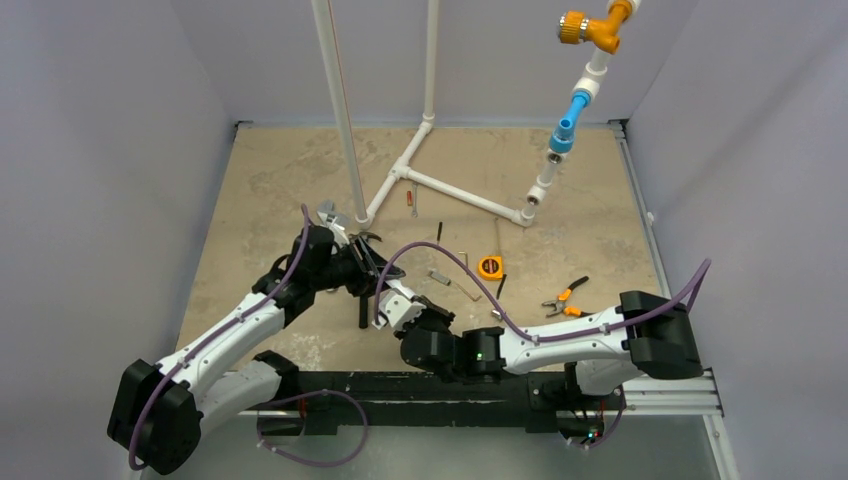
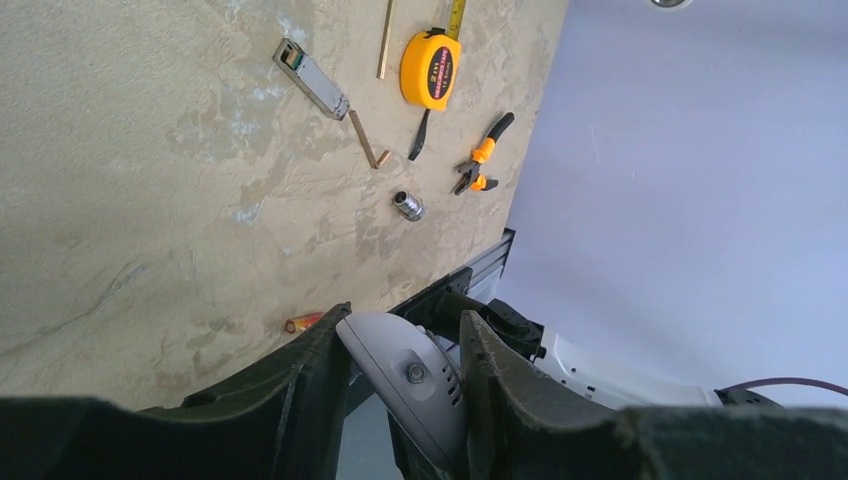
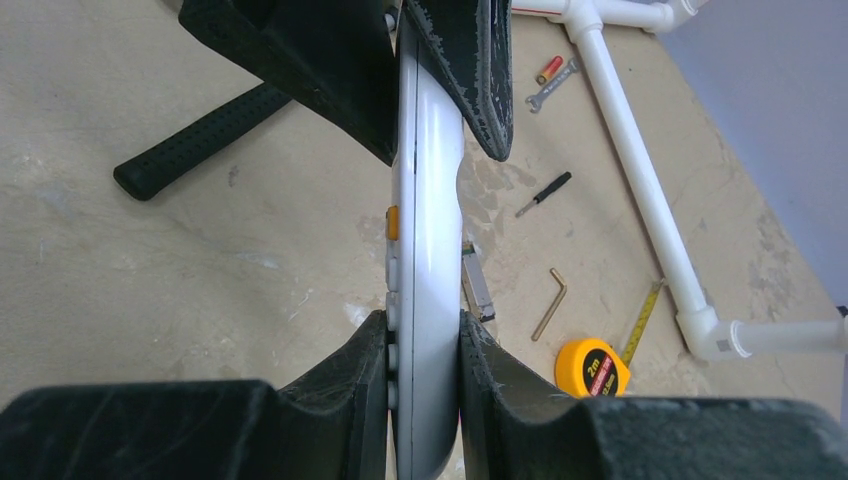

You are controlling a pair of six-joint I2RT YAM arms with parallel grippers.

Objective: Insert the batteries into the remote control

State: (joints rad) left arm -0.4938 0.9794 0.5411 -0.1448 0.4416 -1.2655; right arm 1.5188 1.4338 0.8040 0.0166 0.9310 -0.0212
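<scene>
The left claw [image 2: 405, 338] squeezes the remote control [image 3: 430, 190] by its side edges and the right claw by its flat faces. It looks light, hard and slippery.

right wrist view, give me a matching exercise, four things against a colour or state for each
Things:
1 remote control
2 tape measure
3 hex key
4 pipe frame

States:
a white tubing along the right side
b brass-coloured, L-shaped
c clamped edge-on between left gripper and right gripper
d round, orange-yellow, tape pulled out

Pairs: 1-c, 2-d, 3-b, 4-a
</scene>
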